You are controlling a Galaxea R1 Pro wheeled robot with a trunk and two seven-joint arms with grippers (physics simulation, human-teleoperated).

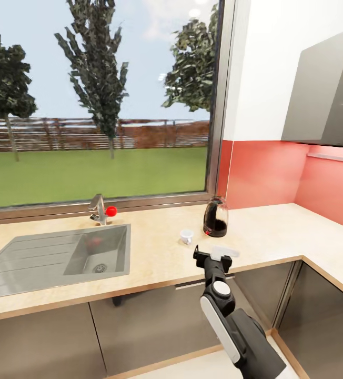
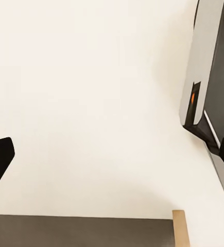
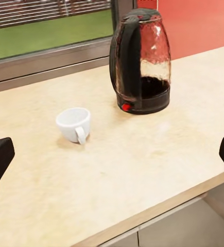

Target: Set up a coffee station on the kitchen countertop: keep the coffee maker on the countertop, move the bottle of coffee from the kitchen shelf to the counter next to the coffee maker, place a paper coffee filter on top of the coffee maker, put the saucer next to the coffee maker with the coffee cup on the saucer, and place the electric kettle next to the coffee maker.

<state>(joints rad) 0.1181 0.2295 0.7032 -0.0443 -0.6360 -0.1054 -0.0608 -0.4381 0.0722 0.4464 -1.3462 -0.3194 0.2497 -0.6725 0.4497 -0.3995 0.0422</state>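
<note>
Countertop [image 1: 276, 231] bears kettle [image 1: 215, 217] beside cup [image 1: 186, 236]; right tool [image 1: 212, 258] spread.

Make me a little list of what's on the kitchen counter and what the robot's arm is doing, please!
countertop: light wood-look slab running under a big window
sink: grey metal, set into the counter, tap with a red knob behind it
electric kettle: dark, upright, near the red wall
coffee cup: small and white, on the bare counter beside the kettle, apart from it
saucer: none in view on the counter
right end effector: open, at the counter's front edge, pointing toward the cup and kettle
left end effector: fingertips wide apart, over pale floor
</note>
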